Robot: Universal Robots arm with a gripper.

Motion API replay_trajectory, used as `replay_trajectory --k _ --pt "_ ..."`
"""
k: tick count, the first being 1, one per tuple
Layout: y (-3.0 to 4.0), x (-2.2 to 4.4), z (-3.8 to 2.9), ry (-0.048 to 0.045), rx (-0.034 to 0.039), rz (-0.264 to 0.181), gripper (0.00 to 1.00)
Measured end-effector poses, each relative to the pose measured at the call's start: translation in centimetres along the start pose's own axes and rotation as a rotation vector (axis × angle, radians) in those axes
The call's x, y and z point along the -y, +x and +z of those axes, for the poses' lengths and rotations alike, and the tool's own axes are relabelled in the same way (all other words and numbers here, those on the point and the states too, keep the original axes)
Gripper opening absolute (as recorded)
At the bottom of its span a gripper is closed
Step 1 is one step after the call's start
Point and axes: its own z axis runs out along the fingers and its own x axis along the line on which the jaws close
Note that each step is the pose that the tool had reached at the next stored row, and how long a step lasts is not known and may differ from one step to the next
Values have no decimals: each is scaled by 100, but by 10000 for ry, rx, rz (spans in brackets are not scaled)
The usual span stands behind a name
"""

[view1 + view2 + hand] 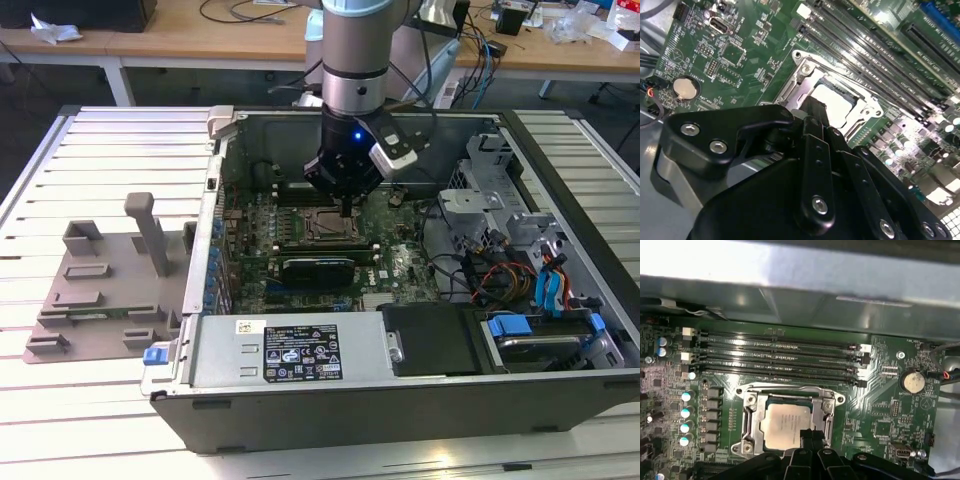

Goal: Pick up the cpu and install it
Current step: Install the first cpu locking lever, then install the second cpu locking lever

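Observation:
The cpu (782,422) is a silver square lying flat inside the metal-framed socket (747,425) on the green motherboard (395,265), within the open computer case. In the second wrist view the cpu (842,100) shows as a pale square behind the black fingers. My gripper (347,207) hangs straight down over the socket. Its fingertips (807,435) are pressed together at one edge of the cpu's top, with nothing between them. From the second wrist view the gripper (815,107) tip sits just over the chip; whether it touches the chip I cannot tell.
Long memory slots (780,355) run beside the socket, and a black card (318,268) lies on its other side. A coin battery (913,381) sits on the board. The case walls, power supply (290,350) and drive cage (500,230) ring the board. A grey fixture (110,290) stands at the exterior view's left.

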Motion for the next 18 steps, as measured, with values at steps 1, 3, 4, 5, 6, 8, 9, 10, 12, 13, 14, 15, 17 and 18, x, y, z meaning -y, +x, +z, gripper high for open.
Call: replay_trajectory --k 1,3,4,5,6,8,9,10,12,13,14,15,17,18 --pt "8 8 -9 14 10 0 11" --pt "20 20 -35 29 29 1 11" --pt "23 25 -62 32 35 0 11" --pt "24 27 -84 32 39 1 11" --pt "25 28 -89 31 41 2 11" --pt "25 28 -90 32 40 2 11" --pt "25 29 -90 33 40 2 11" --pt "25 29 -90 33 40 3 11" --pt "25 29 -90 32 40 2 11" --pt "25 30 -90 33 40 2 11" --pt "25 30 -90 33 40 2 11" --pt "25 30 -90 33 40 2 11" --pt "26 30 -90 34 39 2 11" --pt "26 30 -90 34 39 2 11"
